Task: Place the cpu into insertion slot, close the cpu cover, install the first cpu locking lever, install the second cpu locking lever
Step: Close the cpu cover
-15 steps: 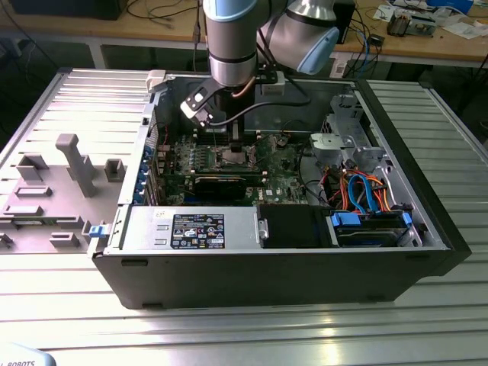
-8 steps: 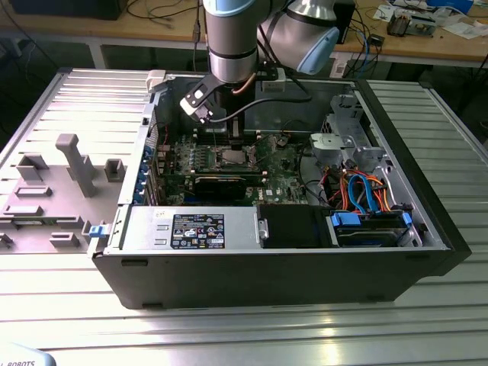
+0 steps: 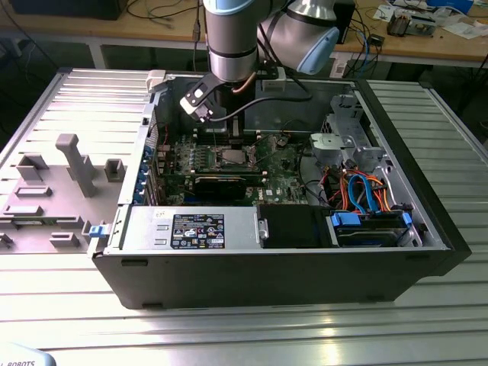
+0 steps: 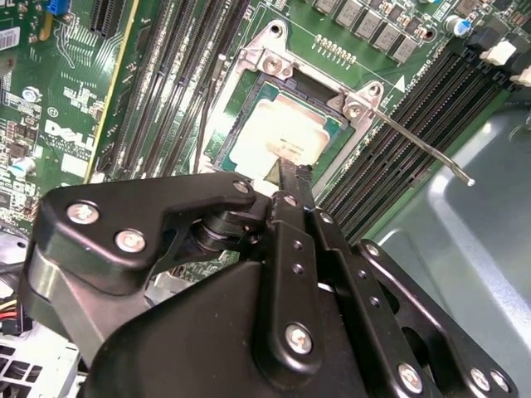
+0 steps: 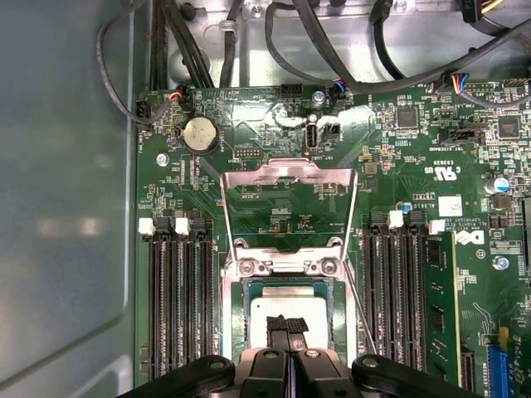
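The cpu (image 5: pixel 286 308) lies flat in the insertion slot (image 5: pixel 229 319) on the green board, its silver-grey top also plain in the second wrist view (image 4: pixel 282 133). The cpu cover (image 5: pixel 287 172) is swung open, away from the socket, with the board showing through its window. My gripper (image 5: pixel 287 327) hangs just over the chip's near edge, its black fingertips (image 4: pixel 295 172) shut together with nothing between them. One thin locking lever (image 4: pixel 423 149) sticks out unlatched beside the socket. In the exterior view the gripper (image 3: pixel 229 143) reaches down into the open computer case above the socket (image 3: pixel 231 158).
Long black memory slots (image 5: pixel 174 307) flank the socket on both sides. A memory module stands just in front of it. Cables (image 5: pixel 249 41) run along the board's far edge, the case wall (image 5: pixel 66 207) is close by, and drive cages (image 3: pixel 358 152) stand at the exterior view's right.
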